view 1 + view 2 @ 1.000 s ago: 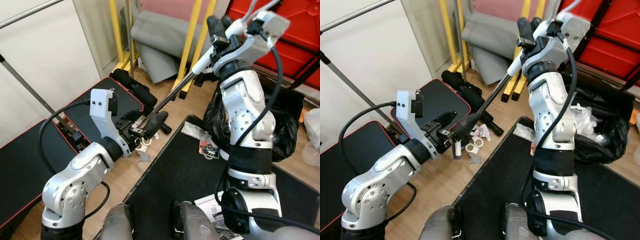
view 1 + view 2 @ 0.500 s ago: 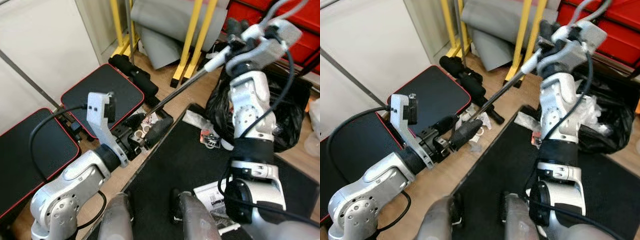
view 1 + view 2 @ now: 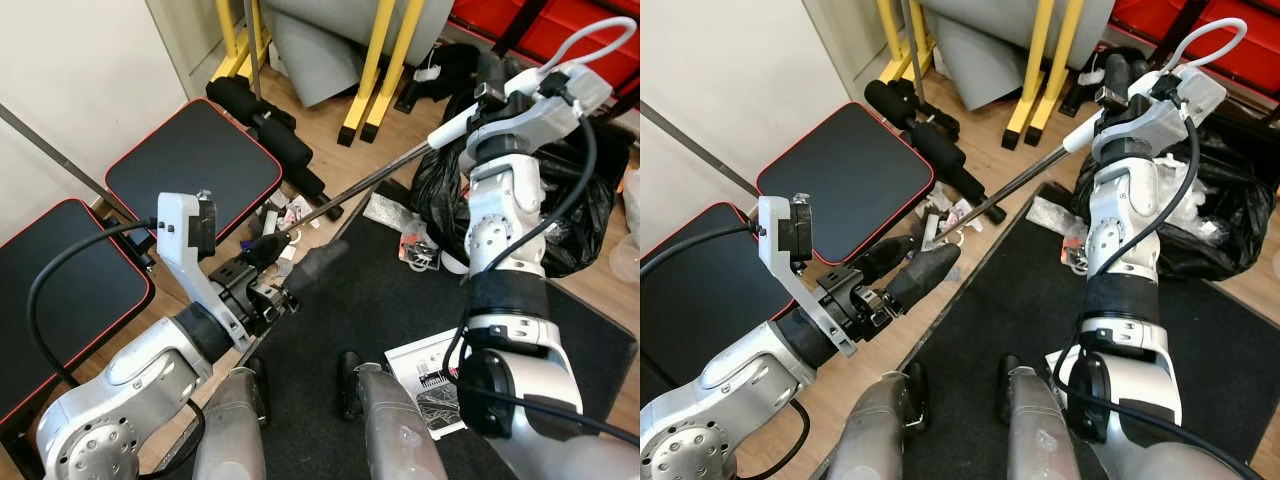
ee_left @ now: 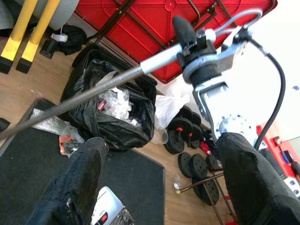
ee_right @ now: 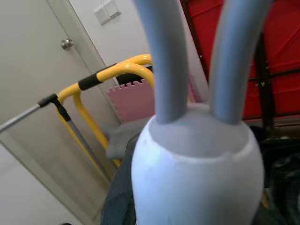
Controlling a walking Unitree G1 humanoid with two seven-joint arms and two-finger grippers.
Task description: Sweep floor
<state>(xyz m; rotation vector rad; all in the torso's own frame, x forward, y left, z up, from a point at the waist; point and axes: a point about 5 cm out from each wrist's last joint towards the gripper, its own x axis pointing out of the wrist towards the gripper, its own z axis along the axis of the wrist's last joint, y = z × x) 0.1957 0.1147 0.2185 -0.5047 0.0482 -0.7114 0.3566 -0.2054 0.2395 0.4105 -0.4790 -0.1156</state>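
Observation:
A long thin dark pole [image 3: 375, 180] with a white grip slants from upper right down to the wooden floor. Its low end lies by a small heap of white litter [image 3: 290, 213]. My right gripper [image 3: 482, 85] is shut on the white top of the pole, as the left wrist view also shows [image 4: 187, 36]. My left gripper [image 3: 288, 262] hovers high over the floor in front of the pole's bottom end. It is open, with its fingers [image 4: 77, 183] spread wide and nothing held. What is at the pole's tip is hidden.
A black mat [image 3: 400, 320] carrying a printed paper [image 3: 435, 365] lies under my feet. A full black bin bag [image 3: 575, 200] sits at the right. Red-edged black bench pads [image 3: 190, 160] and foam rollers [image 3: 275, 135] are on the left, yellow frame legs [image 3: 365, 70] behind. Weight plates [image 4: 185, 140] lie beyond the bag.
The camera has tipped down and the scene has slid up the picture. My left gripper is still in front of the pole's lower part. The right gripper keeps its hold.

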